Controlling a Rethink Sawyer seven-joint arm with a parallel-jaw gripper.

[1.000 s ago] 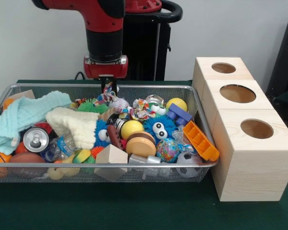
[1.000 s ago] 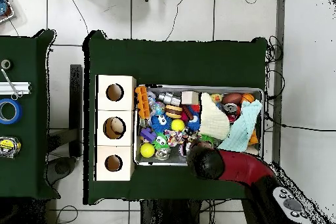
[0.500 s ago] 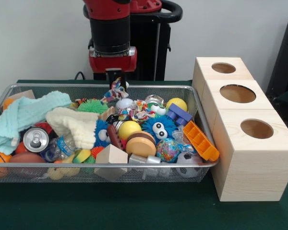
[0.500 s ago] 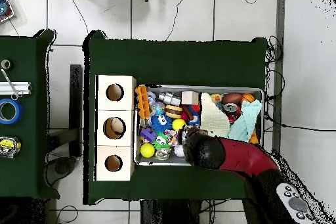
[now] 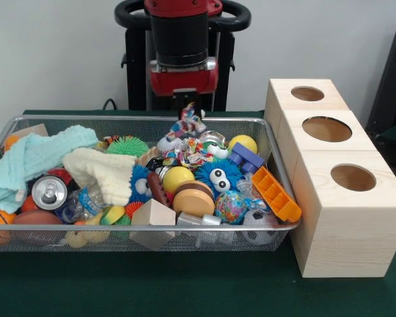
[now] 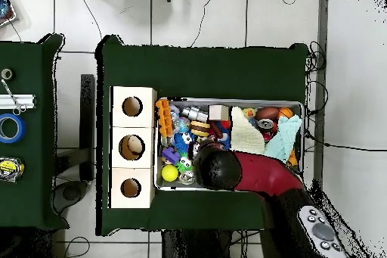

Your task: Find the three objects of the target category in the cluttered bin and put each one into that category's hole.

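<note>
Front view shows me the gripper (image 5: 186, 105) hanging above the far rim of the wire mesh bin (image 5: 26, 123), clenched on a multicoloured knotted rope toy (image 5: 187, 123) that dangles from it, its lower end just over the clutter; I cannot tell whether that end touches the white baseball (image 5: 169, 143) under it. Below and around it I see a yellow ball (image 5: 243, 142) near the bin's far right corner, a blue block (image 5: 247, 157) beside it, a blue fuzzy ball with googly eyes (image 5: 217, 176), a second yellow ball (image 5: 181, 177) and a round wooden disc (image 5: 193, 200) in front of that. An orange plastic piece (image 5: 276, 193) leans along the bin's right wall, with a patterned ball (image 5: 231, 206) just left of it. On the left side lie a light teal cloth (image 5: 33, 157), a cream cloth (image 5: 102, 170), a drinks can (image 5: 49, 192) on its side and a green spiky ball (image 5: 127, 146). A wooden block (image 5: 154, 213) sits against the near wall. The wooden box (image 5: 336, 211) with three round holes stands touching the bin's right end; the near hole (image 5: 353, 177), middle hole (image 5: 327, 129) and far hole (image 5: 307, 94) all face up. From overhead, the red arm (image 6: 257, 173) covers the base-side part of the bin (image 6: 229, 103), and the middle hole (image 6: 131, 147) shows something pale inside.
</note>
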